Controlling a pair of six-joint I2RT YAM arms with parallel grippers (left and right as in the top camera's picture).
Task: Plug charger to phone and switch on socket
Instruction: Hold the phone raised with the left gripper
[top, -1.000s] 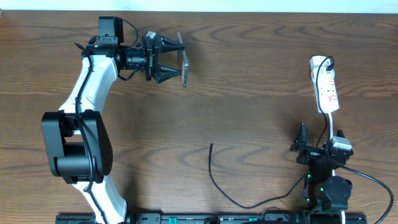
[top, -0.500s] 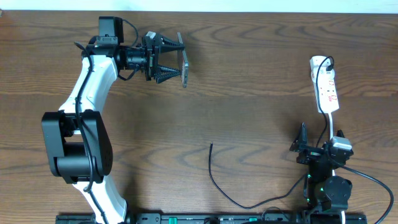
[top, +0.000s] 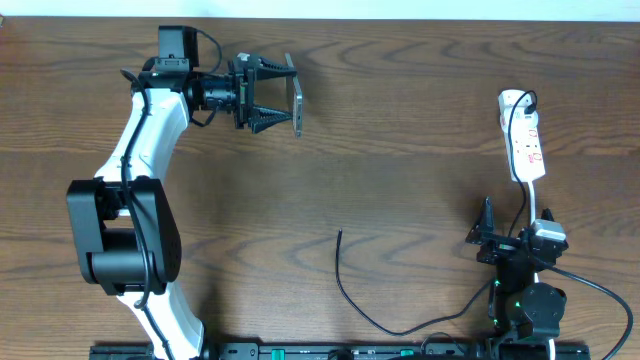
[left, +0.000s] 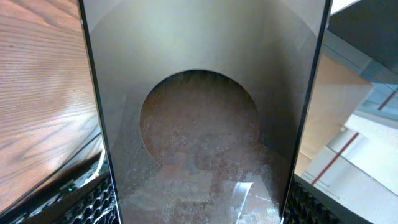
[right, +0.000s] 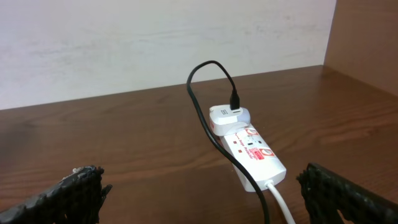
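Note:
My left gripper (top: 283, 94) is shut on the phone (top: 297, 105) and holds it on edge above the far middle of the table. In the left wrist view the phone's dark screen with a brownish oval (left: 199, 124) fills the frame between the fingers. The charger, a thin black cable (top: 345, 285), lies on the table at front centre with its plug tip (top: 339, 233) free. The white socket strip (top: 524, 140) lies at the far right, with a black plug in its far end; it also shows in the right wrist view (right: 252, 149). My right gripper (top: 505, 228) is open and empty, just in front of the socket.
The socket's white cord (right: 280, 199) and the charger's black lead (right: 214, 134) run toward my right gripper. A pale wall (right: 155, 43) stands behind the table's far edge. The robot bases and a black rail (top: 340, 351) line the front edge.

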